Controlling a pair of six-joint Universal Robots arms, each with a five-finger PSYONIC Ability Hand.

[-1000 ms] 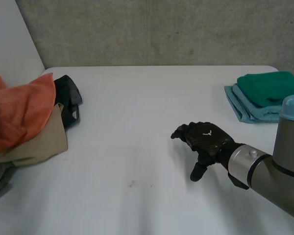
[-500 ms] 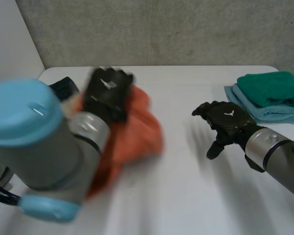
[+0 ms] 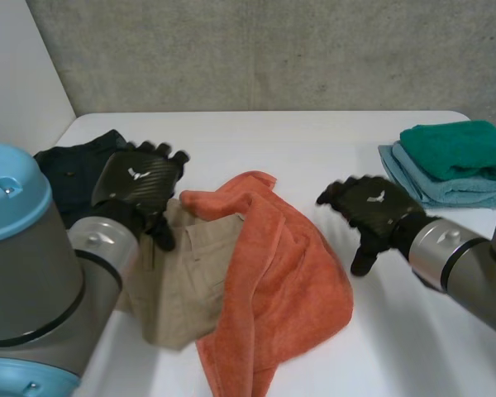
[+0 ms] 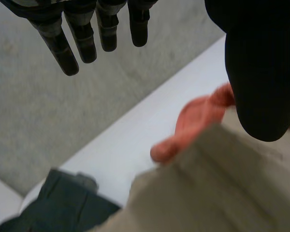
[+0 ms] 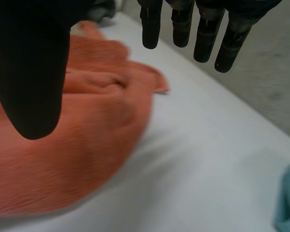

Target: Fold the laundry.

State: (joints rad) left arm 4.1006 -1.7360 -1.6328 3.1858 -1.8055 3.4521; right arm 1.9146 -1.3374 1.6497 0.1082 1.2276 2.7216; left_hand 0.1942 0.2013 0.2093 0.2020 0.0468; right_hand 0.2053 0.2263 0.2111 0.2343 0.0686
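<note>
Orange towel [image 3: 281, 273]: likely soft, limp; its edge is near my right hand [image 3: 372, 207].
Hands: that and my left hand [image 3: 138, 179] spread, empty.

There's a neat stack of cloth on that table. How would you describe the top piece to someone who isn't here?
On the white table, look to the far corner on the robot's right, beyond its right hand. Two folded towels are stacked there; the dark green towel lies on top, set apart from the light-blue towel under it by its deep colour.
</note>
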